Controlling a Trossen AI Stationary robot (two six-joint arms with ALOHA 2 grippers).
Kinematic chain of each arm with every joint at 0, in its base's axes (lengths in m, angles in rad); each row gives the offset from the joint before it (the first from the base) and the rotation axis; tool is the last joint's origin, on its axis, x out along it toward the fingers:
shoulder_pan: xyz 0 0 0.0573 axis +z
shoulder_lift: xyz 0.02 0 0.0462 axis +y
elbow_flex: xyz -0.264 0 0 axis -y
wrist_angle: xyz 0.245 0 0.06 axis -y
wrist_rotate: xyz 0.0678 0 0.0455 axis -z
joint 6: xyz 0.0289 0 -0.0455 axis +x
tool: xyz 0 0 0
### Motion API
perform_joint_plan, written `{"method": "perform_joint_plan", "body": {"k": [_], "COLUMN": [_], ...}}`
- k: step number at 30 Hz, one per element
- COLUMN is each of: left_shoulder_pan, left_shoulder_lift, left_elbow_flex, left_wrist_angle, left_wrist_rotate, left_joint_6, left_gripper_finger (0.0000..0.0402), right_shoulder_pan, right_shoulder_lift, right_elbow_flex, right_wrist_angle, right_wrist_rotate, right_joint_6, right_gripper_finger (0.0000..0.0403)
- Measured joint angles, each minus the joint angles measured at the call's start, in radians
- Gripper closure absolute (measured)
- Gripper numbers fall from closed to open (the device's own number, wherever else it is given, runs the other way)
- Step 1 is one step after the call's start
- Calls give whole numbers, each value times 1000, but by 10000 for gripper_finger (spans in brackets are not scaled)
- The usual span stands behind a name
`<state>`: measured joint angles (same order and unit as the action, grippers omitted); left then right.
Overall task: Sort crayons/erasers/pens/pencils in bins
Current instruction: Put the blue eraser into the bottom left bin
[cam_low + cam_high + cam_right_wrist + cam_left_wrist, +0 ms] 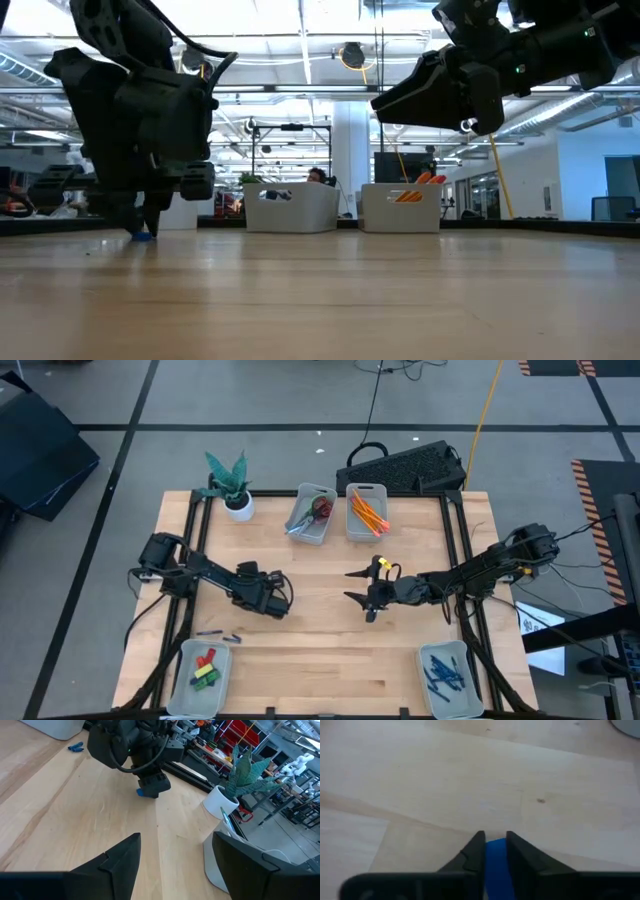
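The left end effector (494,845) pinched a chunky blue eraser (496,867) at the surface (320,620); the right end effector (175,852) gaped empty. Four bins stood around.

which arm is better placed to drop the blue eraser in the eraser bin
Left. Its pincer is already shut on the blue eraser, and the eraser bin sits on its side. The right pincer is open, empty, mid-table.
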<state>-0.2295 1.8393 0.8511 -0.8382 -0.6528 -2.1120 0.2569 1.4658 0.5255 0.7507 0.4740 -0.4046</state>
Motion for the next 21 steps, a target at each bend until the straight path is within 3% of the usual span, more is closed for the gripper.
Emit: {"method": "perform_joint_plan", "body": {"k": [5,10,13,16,18,21], "left_shoulder_pan": [2,-28,-66,-120,-154,-192], "left_shoulder_lift": [-51,-245,-365,-473,-516,-530], "left_elbow_flex": [10,55,78,84,84,84], "left_wrist_angle": [-60,-130,-154,-154,-158,-145], "left_wrist_rotate": [46,80,163,272,267,155], "left_joint_6": [34,287,440,491,481,554], "left_gripper_finger": [359,348,358,374,385,395], "right_shoulder_pan": [0,0,-1,-2,-2,-8], "right_shoulder_lift": [-24,-77,-100,-111,-112,-112], "right_elbow_flex": [0,0,0,0,0,0], "right_wrist_angle": [-39,-95,-111,-116,-112,-101], "right_wrist_rotate": [1,1,1,1,1,1], "right_joint_6": [0,0,-1,-1,-2,-6], "right_gripper_finger": [165,165,165,165,165,165]}}
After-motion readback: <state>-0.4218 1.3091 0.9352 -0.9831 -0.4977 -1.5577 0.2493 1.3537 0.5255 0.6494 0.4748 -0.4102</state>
